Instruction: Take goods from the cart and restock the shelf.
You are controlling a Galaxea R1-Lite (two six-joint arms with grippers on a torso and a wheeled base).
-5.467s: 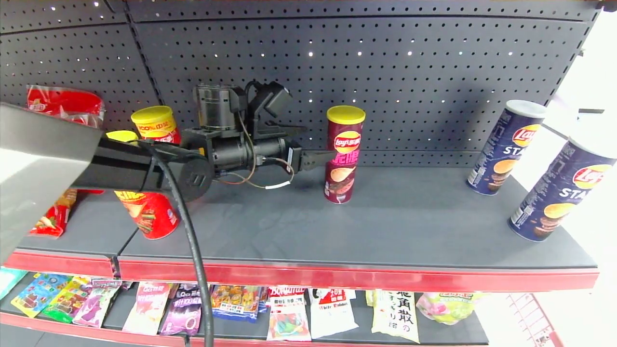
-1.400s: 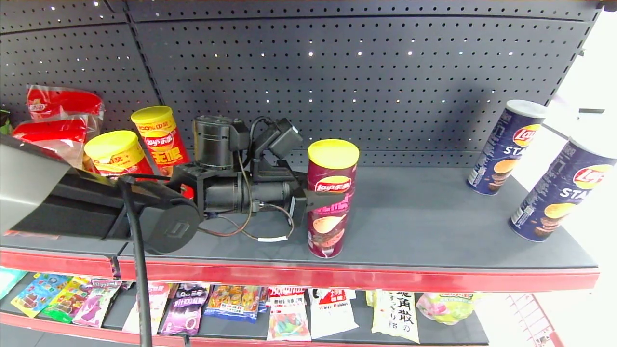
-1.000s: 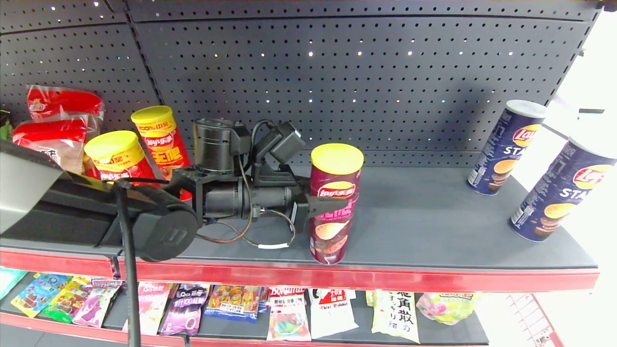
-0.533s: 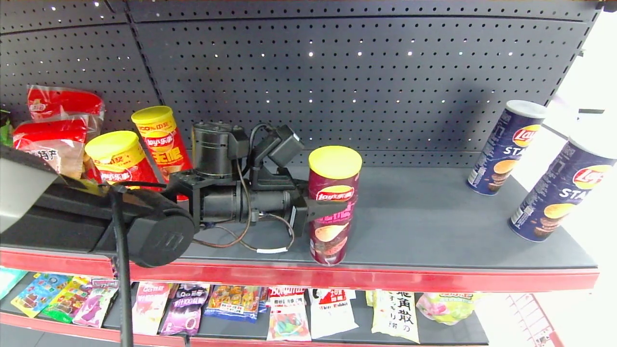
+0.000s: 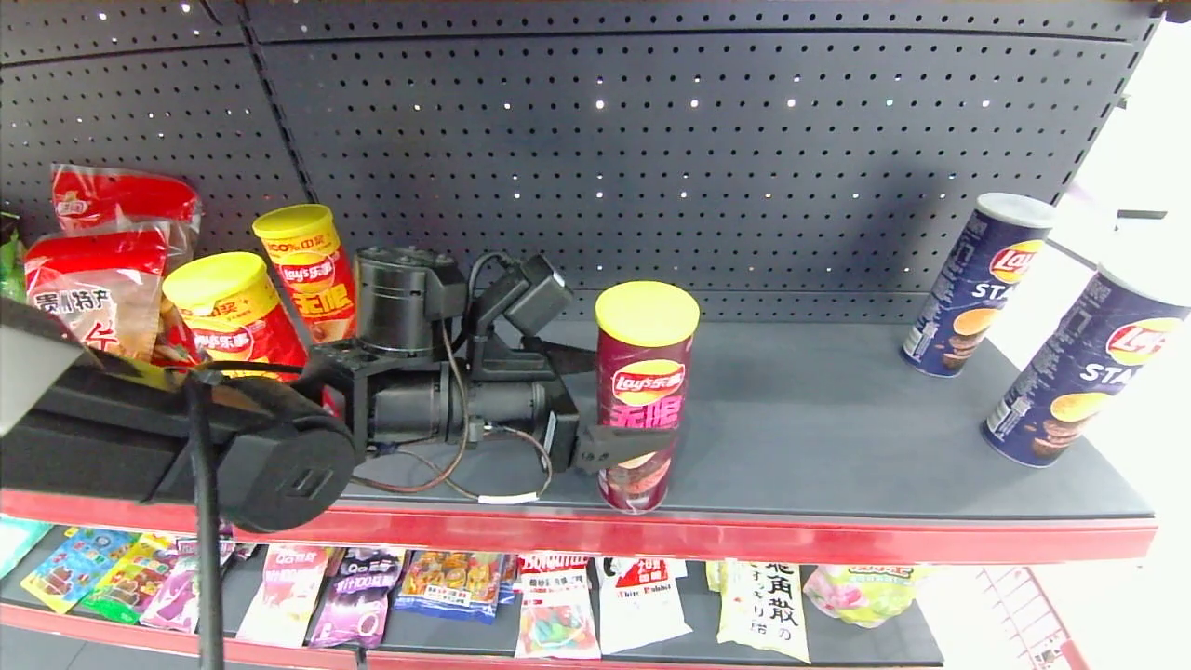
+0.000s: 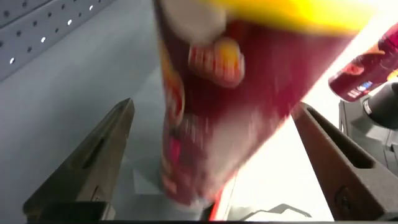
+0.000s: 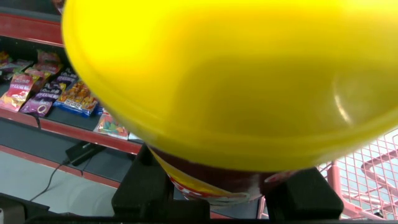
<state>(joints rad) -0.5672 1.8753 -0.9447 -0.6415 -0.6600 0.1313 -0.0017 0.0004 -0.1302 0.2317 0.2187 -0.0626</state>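
A maroon chip can (image 5: 645, 372) with a yellow lid stands upright at the front edge of the grey shelf (image 5: 837, 428). My left gripper (image 5: 633, 395) is open around its lower half, one finger in front of the can and one behind it. In the left wrist view the can (image 6: 217, 124) stands between the spread fingers (image 6: 99, 149) with a gap on each side. My right gripper (image 7: 224, 180) is shut on a second chip can (image 7: 236, 81), whose yellow lid is very close to that camera, with its red body between the black fingers (image 7: 143, 186).
Two yellow-lidded red cans (image 5: 233, 312) and red snack bags (image 5: 88, 279) crowd the shelf's left end. Two blue cans (image 5: 977, 284) stand at the right end. Snack packets (image 5: 558, 605) line the lower shelf. A red wire cart (image 7: 373, 180) lies below the right gripper.
My left arm brought the maroon can from the shelf's back to its front edge. In the last half second the gripper stayed open; the near finger dropped lower.
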